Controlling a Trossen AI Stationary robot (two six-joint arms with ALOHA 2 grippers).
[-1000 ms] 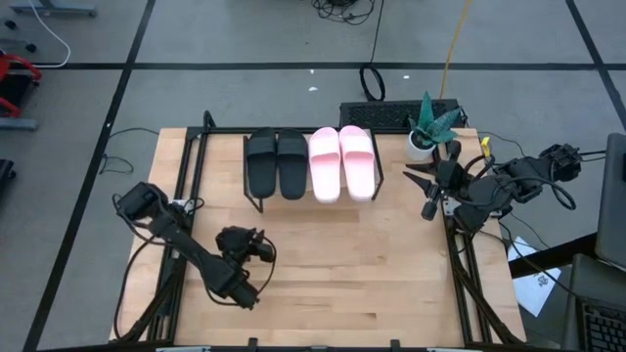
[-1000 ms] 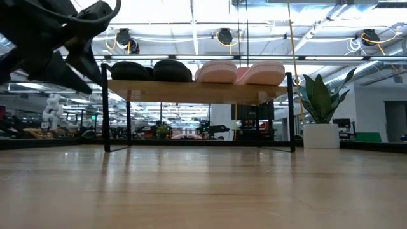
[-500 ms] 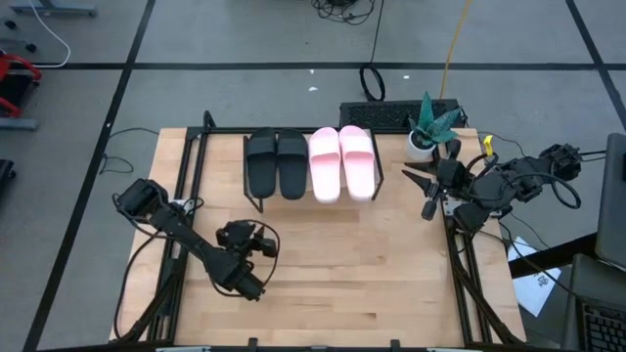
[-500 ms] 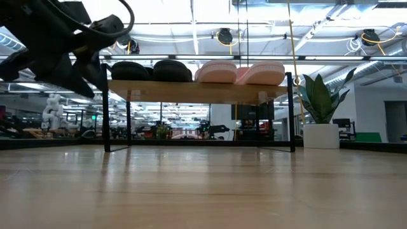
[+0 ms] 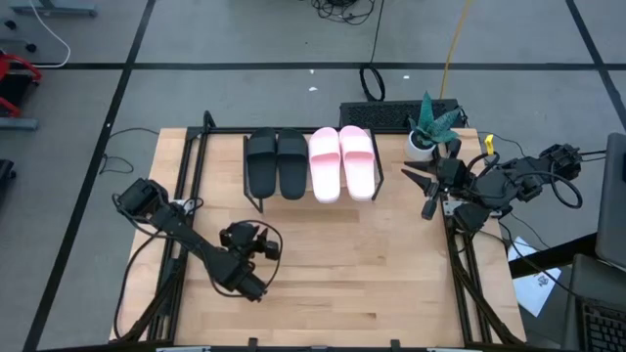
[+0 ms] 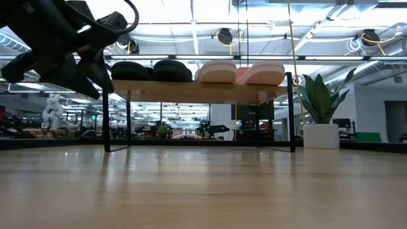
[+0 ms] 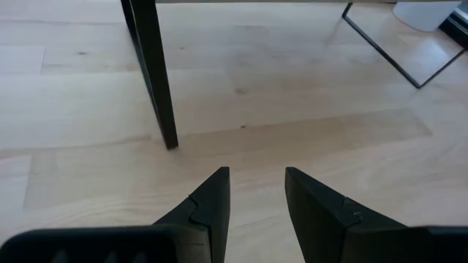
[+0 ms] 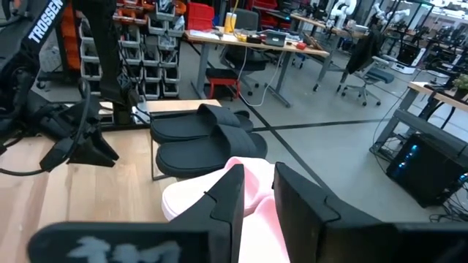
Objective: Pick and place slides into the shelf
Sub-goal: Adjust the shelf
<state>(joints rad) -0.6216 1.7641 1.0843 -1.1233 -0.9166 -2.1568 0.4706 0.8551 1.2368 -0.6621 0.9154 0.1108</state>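
Desk [image 5: 342,264], near side: left gripper [image 5: 262,246] above bare wood just short of the shelf's [image 5: 377,176] leg, fingers slightly spread, pinching nothing. Far side: shelf carrying all 4 slides in 1 row, 2 black slides [image 5: 277,163] touching 2 pink slides [image 5: 342,162]; nothing left on the desk to move, so the task looks complete. Right edge: right gripper [image 5: 419,189] waiting beside a potted plant [image 5: 428,125], fingers slightly apart, empty.
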